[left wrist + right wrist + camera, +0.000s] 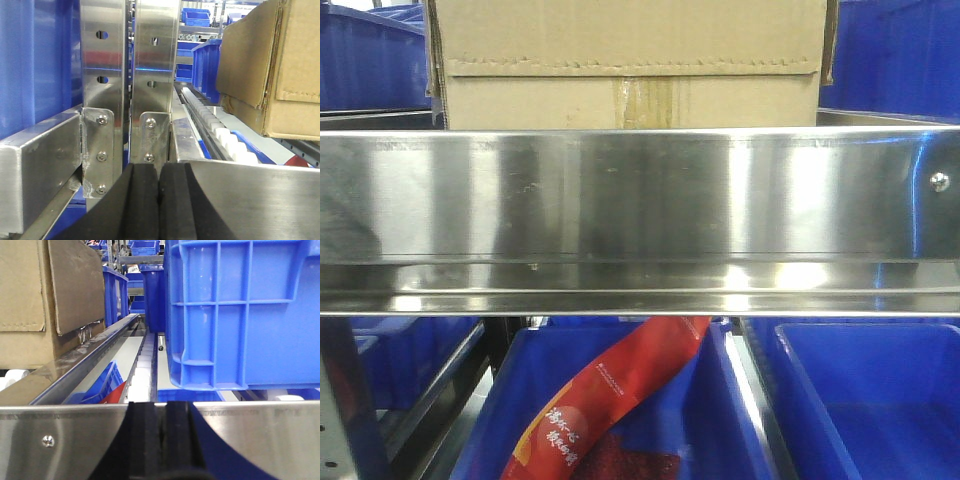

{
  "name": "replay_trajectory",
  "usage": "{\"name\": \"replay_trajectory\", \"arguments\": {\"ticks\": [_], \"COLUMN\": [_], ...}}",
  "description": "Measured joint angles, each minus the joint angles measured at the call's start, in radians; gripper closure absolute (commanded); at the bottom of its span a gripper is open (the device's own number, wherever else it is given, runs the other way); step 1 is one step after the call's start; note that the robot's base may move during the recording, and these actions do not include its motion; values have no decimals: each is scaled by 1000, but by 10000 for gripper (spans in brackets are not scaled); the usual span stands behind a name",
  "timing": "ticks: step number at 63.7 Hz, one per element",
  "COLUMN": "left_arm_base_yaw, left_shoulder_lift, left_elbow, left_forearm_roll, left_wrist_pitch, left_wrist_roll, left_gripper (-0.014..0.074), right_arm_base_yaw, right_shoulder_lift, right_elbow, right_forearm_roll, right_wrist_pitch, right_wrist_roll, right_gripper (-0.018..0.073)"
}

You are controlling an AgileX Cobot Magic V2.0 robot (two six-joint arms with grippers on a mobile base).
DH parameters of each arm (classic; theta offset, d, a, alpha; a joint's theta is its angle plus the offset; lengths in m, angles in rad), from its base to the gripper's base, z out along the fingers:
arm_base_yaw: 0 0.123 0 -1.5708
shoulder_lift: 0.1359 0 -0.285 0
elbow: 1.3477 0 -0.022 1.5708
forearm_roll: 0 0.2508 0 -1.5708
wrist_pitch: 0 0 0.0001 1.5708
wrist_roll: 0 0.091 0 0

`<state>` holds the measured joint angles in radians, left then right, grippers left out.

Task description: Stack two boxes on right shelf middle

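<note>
A plain brown box (630,60) stands on the steel shelf (640,200) just behind its wide front rail, showing a serrated flap edge and a central tape strip. In the left wrist view the box (270,70) is up at the right, far from my left gripper (159,172), which is shut with nothing between its black pads, low before the rail (260,200). My right gripper (164,412) is also shut and empty, in front of the rail (60,435); here the box (40,300) is at the upper left. Neither gripper appears in the front view.
A large blue bin (245,315) sits on the shelf right of the box. Upright steel posts (102,75) stand at the shelf's left end. White rollers (220,130) line the shelf bed. Below, a blue bin (710,420) holds a red bag (620,390).
</note>
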<state>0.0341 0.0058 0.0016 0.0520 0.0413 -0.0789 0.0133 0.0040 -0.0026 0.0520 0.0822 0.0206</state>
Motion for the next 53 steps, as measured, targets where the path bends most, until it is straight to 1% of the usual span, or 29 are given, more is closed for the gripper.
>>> {"name": "replay_trajectory", "arguments": {"ticks": [53], "left_arm_base_yaw": [0], "left_shoulder_lift": [0], "left_elbow": [0], "left_forearm_roll": [0], "left_wrist_pitch": [0], "left_wrist_roll": [0], "left_gripper": [708], "right_arm_base_yaw": [0], "right_shoulder_lift": [0], "right_elbow": [0], "right_forearm_roll": [0], "right_wrist_pitch": [0], "right_wrist_roll": [0], "right_gripper": [715]}}
